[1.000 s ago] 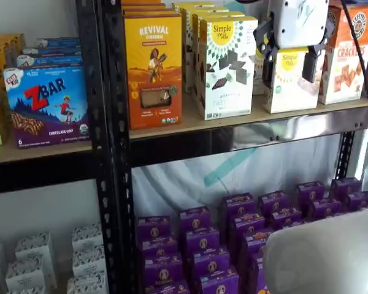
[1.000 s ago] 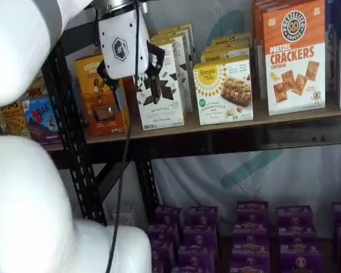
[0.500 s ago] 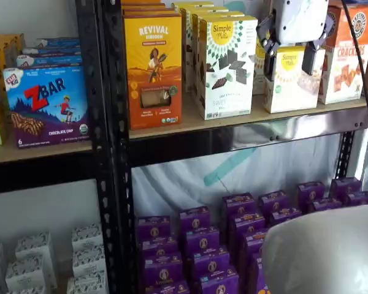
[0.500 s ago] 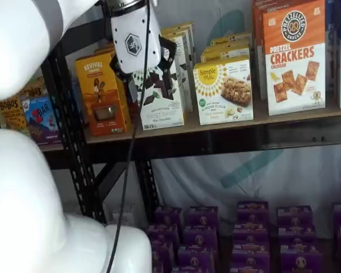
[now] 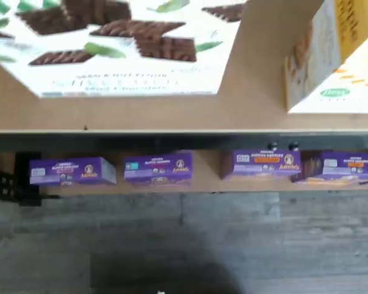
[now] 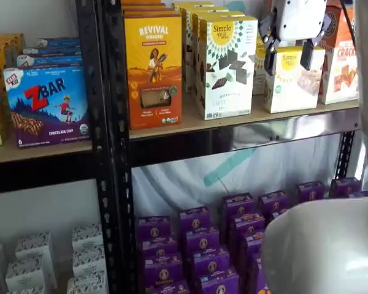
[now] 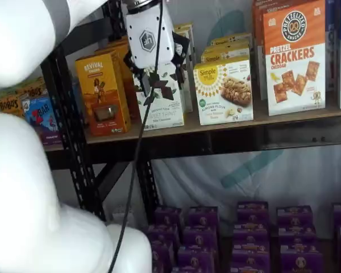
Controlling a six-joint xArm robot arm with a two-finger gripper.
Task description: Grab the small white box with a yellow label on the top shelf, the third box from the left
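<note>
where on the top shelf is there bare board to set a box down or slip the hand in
On the top shelf, bare board runs along the front edge before the small white box. A narrow gap separates it from the pretzel cracker carton. The chocolate-print carton and the orange carton leave only a slim gap. The open hand hangs before the chocolate-print carton.

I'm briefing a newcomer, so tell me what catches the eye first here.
The white gripper hangs open before the taller white carton with dark chocolate shapes on the top shelf, touching nothing. Beside that carton stands the small white box. Rows of purple boxes fill the space below.
</note>
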